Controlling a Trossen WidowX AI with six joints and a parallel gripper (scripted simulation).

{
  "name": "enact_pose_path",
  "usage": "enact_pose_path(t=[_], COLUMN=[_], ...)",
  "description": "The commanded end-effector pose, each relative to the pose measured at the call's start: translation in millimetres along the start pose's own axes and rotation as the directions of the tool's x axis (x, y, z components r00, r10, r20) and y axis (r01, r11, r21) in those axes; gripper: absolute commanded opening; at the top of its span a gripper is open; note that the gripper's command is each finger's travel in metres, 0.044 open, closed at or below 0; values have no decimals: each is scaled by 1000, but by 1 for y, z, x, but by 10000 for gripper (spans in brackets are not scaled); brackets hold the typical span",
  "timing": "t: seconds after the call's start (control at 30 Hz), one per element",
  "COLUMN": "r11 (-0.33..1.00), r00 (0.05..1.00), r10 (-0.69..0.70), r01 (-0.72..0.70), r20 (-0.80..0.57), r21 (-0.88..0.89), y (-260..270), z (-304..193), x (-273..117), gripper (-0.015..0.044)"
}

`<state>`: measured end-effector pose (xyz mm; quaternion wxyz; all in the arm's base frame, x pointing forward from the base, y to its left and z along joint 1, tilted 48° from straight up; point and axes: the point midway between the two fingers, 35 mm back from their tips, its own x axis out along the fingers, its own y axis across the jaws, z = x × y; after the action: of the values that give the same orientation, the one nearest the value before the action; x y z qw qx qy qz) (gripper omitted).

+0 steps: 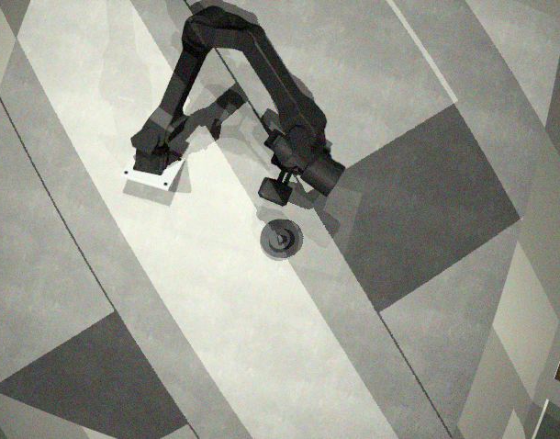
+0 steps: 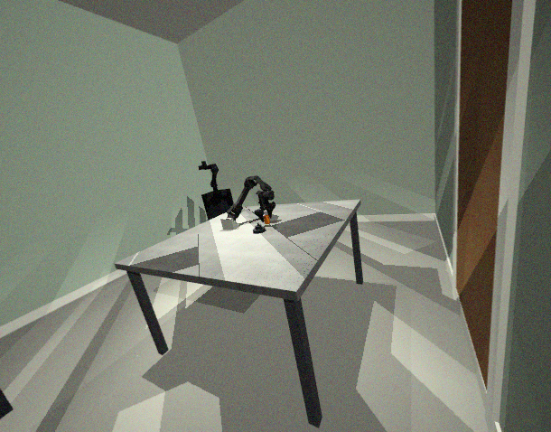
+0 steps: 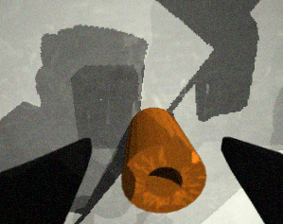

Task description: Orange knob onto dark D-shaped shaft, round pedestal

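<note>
The orange knob (image 2: 266, 219) (image 3: 154, 136) stands upright on the table, its hole facing up. In the wrist view a dark patch shows at the left of its rim. My gripper (image 3: 157, 144) is open and empty, pointing down over the knob. The knob lies between the two fingers without touching either, slightly nearer the right one. In the top view the arm hides the knob. The round dark pedestal (image 1: 267, 237) (image 2: 258, 230) stands close by, with its shaft (image 1: 281, 239) uncovered. The shaft's flat side cannot be made out.
The arm's white base plate (image 1: 146, 179) is on the table left of the pedestal in the top view. Hard shadows and light and dark patches cross the table (image 1: 252, 330) (image 2: 247, 259). A second dark arm-like shape (image 2: 214, 173) stands beyond the table.
</note>
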<state>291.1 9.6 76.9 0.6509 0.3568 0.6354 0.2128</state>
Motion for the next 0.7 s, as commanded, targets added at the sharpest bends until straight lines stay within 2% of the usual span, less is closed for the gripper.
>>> enact_pose_path(t=[0.0, 0.3, 0.63, 0.67], r11=[1000, 1000, 1000, 1000], r00=[1000, 1000, 1000, 1000], r10=[5, 7, 7, 7], r01=[-5, -7, -7, -7], r20=[2, 1, 1, 1], r21=[6, 5, 5, 5], y=[0, 1, 1, 1], z=[0, -2, -2, -2], x=[5, 17, 17, 17], gripper=[440, 440, 177, 171])
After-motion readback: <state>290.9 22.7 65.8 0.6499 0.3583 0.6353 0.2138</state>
